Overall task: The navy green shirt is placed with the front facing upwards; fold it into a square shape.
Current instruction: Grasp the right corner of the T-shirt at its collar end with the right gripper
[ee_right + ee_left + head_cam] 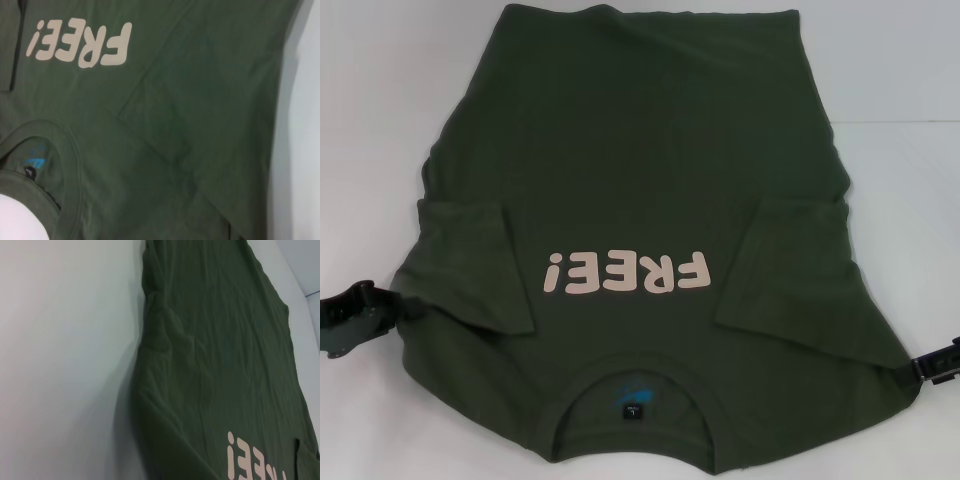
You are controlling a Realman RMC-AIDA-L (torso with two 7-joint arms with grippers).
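Note:
The navy green shirt lies flat and front up on the white table, collar toward me. Its pale "FREE!" print reads upside down from my head view. Both short sleeves are folded inward over the body, one on the left and one on the right. My left gripper sits at the shirt's left shoulder edge. My right gripper sits at the right shoulder edge. The left wrist view shows the shirt's side. In the right wrist view I see the print and the blue label.
Bare white table surrounds the shirt on the left, on the right and at the far corners. The shirt's hem reaches the far edge of the head view. No other objects are in sight.

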